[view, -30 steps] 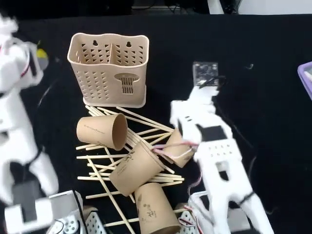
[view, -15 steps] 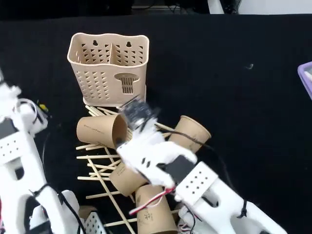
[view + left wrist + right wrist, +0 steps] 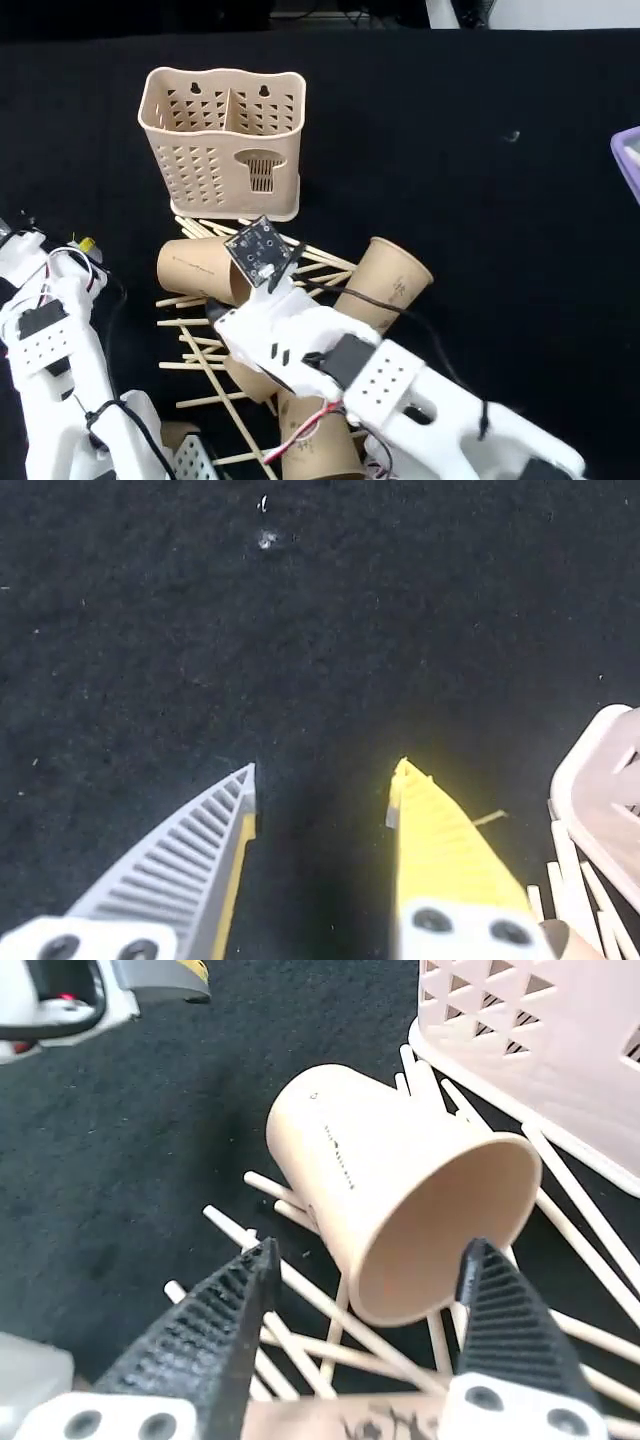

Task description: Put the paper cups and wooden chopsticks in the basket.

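Paper cup at ten o'clock of the chopstick pile, under the right gripper.
The gripper swung over from three o'clock, wide open and empty: grasp likely next.

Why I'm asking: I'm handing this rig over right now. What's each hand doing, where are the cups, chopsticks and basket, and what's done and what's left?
Left hand: open, empty, over bare table beside the basket.
Right hand: open, empty, poised above the lying cup nearest the basket.
Things: four paper cups sit among the scattered chopsticks in front of the basket.
Done: nothing visible in the basket.
Left: all cups and all chopsticks.
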Robot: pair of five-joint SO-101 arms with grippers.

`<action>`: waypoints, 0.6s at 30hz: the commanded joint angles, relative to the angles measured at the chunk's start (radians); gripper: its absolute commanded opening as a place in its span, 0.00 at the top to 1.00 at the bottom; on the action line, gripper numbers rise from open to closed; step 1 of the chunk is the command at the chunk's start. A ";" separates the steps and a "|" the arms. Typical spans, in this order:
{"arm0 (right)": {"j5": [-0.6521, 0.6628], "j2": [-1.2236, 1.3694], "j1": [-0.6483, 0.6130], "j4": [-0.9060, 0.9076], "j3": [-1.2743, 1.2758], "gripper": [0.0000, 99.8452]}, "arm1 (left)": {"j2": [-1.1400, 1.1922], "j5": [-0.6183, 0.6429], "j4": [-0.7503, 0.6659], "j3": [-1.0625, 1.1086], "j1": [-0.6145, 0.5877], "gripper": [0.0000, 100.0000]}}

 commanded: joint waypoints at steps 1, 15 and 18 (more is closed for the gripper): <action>-0.006 0.108 -0.017 -0.124 -0.008 0.75 | -0.025 0.008 -0.025 -0.010 -0.012 0.78; 0.235 -0.076 0.015 0.057 -0.050 0.99 | -0.023 0.008 -0.075 0.042 -0.008 0.78; 0.235 -0.234 0.106 0.161 -0.056 0.99 | -0.023 0.008 -0.150 0.087 -0.007 0.78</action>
